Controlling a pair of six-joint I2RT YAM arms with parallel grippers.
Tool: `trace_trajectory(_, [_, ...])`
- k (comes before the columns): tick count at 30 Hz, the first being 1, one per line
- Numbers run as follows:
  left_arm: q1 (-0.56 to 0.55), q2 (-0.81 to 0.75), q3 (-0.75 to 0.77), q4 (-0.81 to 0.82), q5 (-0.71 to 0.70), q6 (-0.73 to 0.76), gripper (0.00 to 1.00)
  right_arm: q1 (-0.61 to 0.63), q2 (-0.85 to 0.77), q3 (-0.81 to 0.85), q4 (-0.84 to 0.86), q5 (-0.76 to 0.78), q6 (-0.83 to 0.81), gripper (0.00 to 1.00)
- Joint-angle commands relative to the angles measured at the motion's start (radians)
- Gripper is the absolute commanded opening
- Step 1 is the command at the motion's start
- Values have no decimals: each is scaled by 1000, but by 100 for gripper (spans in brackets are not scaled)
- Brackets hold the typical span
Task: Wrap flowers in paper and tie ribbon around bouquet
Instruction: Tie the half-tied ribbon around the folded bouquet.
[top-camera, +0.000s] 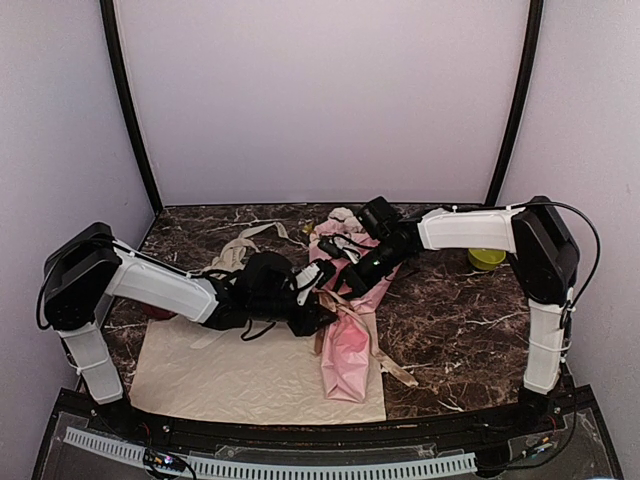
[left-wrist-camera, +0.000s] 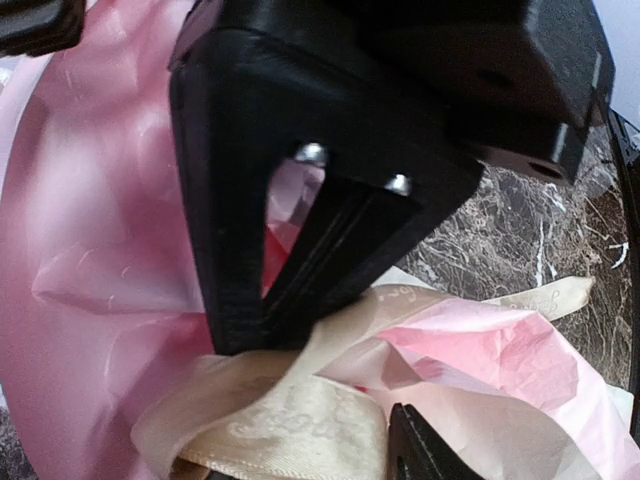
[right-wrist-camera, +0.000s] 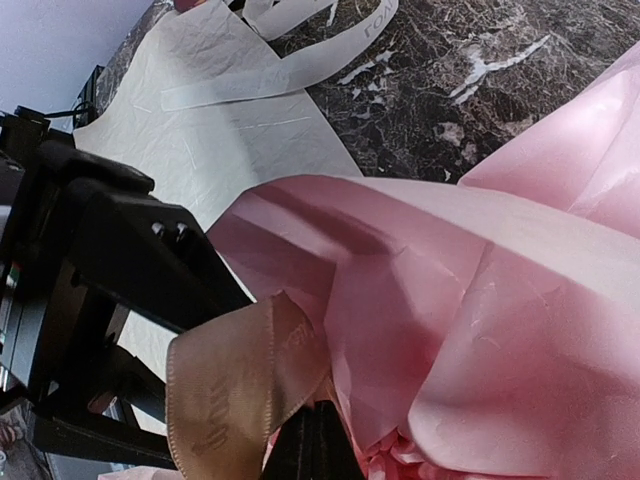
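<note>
- Up close in left wrist view, left gripper (left-wrist-camera: 320, 385): fingers (left-wrist-camera: 240, 200) apart, tan ribbon (left-wrist-camera: 290, 430) and pink paper (left-wrist-camera: 100, 250) between them; grip can't be told
- Right wrist: right gripper (right-wrist-camera: 310, 435) closed, pinching the base of a ribbon loop beside the paper; left gripper just beside
- Top: bouquet (top-camera: 348, 345) lies on table (top-camera: 450, 320), narrow end nearest on cream sheet (top-camera: 230, 375), flowers (top-camera: 338, 232) at far end, both grippers at its middle

One bouquet (top-camera: 345, 345); one tan ribbon (left-wrist-camera: 290, 430); one cream sheet (top-camera: 230, 375); one paler ribbon tangle (top-camera: 235, 250).
</note>
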Motion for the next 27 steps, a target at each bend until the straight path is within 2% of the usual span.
trace_trajectory(1, [24, -29, -11, 42, 72, -62, 50, 10, -3, 9, -1, 5, -11, 0])
trace_trajectory(5, [28, -21, -12, 57, 85, -69, 46, 10, -6, 9, 1, 2, -11, 0])
trace_trajectory(10, [33, -21, -12, 59, 122, -69, 15, 10, -8, 9, -2, 7, -11, 0])
trace_trajectory(12, [34, -36, -23, 56, 128, -68, 8, 9, -16, 8, 6, 28, 8, 0])
trace_trajectory(21, [48, -99, -62, 4, 126, -34, 7, 2, -71, -17, 39, 77, 45, 0])
trace_trajectory(22, [48, -104, -64, -3, 122, -29, 6, 1, -76, -19, 38, 83, 47, 0])
trace_trajectory(23, [50, -107, -65, -11, 122, -22, 1, 0, -81, -23, 39, 87, 50, 0])
trace_trajectory(27, [55, -115, -65, -49, 111, -5, 0, -2, -104, -36, 46, 96, 56, 0])
